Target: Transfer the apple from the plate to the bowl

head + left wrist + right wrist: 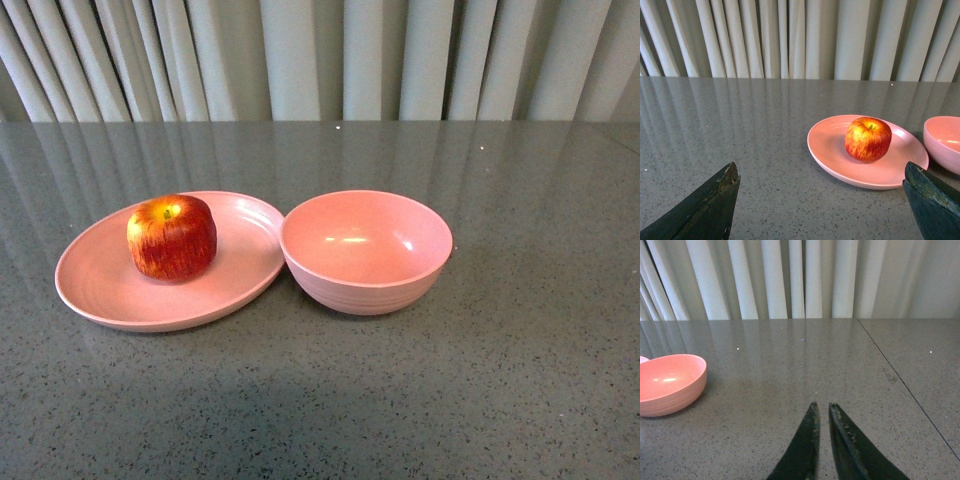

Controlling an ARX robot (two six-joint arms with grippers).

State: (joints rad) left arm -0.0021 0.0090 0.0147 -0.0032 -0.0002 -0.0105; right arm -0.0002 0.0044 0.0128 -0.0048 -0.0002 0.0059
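Red apple [172,237] sits on plate [100,285], bowl [365,295] empty. Nothing done yet. Left claw [821,170] wide open, right claw [823,407] closed, empty. To do: 1 grab, 1 drop.

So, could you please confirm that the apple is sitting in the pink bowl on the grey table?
Not quite: the apple sits on the pink plate on the grey table. The bowl beside it is empty, as the front view shows.

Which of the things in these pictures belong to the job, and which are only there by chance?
For the job: the plate; the apple on it; the empty bowl beside the plate.
Not for the job: the grey table; the pale curtain behind.
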